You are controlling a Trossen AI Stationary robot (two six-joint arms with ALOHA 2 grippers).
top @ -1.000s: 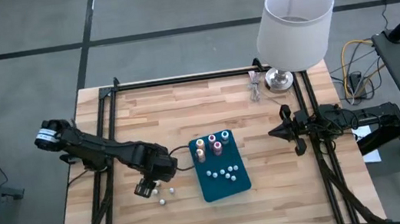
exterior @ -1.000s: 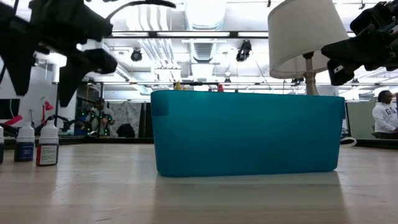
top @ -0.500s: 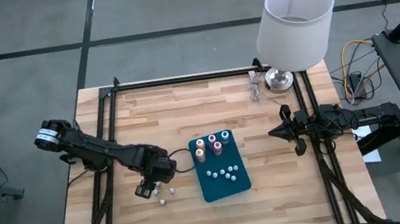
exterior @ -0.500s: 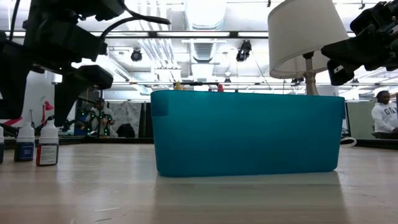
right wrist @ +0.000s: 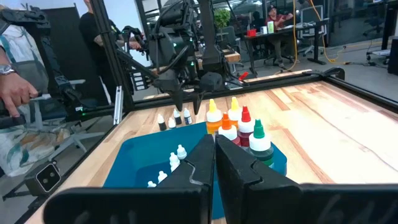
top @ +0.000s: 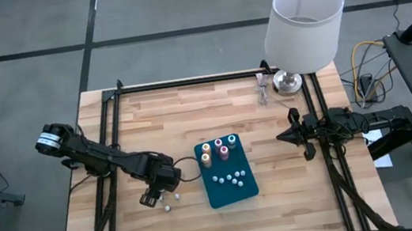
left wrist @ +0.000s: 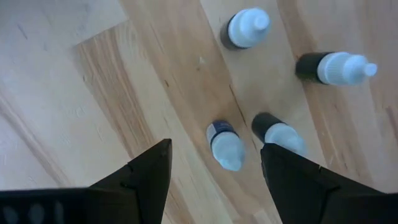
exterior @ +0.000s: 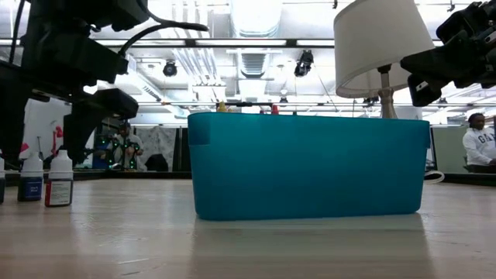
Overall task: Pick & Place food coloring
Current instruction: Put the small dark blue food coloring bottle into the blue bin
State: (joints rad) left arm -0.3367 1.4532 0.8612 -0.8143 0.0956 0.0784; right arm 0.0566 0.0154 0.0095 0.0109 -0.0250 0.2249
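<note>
Four small white-capped bottles (left wrist: 226, 144) on wood.

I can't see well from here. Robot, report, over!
Left gripper open over loose bottles, none gripped. Right gripper shut, waiting beside teal tray. Nothing blocking.

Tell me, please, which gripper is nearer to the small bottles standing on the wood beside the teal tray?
The left. The left gripper hangs open right over those small bottles, its fingers straddling one. The right gripper waits shut at the table's right edge, beyond the teal tray.
</note>
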